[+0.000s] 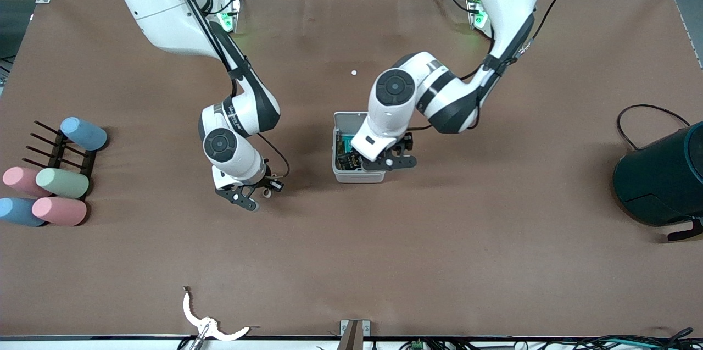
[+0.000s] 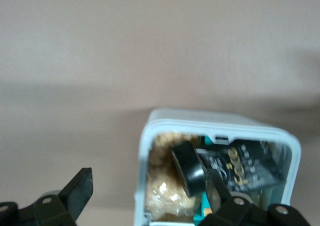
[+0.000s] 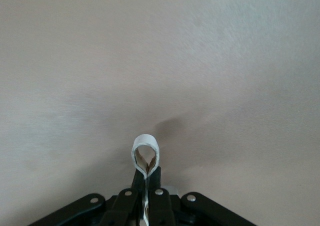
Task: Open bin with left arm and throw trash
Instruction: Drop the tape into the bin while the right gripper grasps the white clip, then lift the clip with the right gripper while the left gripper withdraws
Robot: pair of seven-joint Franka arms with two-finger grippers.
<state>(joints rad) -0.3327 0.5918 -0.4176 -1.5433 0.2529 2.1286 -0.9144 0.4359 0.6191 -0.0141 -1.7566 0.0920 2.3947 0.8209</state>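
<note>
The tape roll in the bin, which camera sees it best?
The left wrist view: the tape roll shows large inside the open bin. The front view shows only dark clutter in the bin, partly under the left claw. The right wrist view misses it.

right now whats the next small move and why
Probably carry the right gripper across to over the bin and let go there. It is pinched shut on a small pale loop, likely the rubber band, above bare table toward the right arm's end. The bin stands open, the tape roll and black wrapper already inside, with the left gripper open at its rim.
</note>
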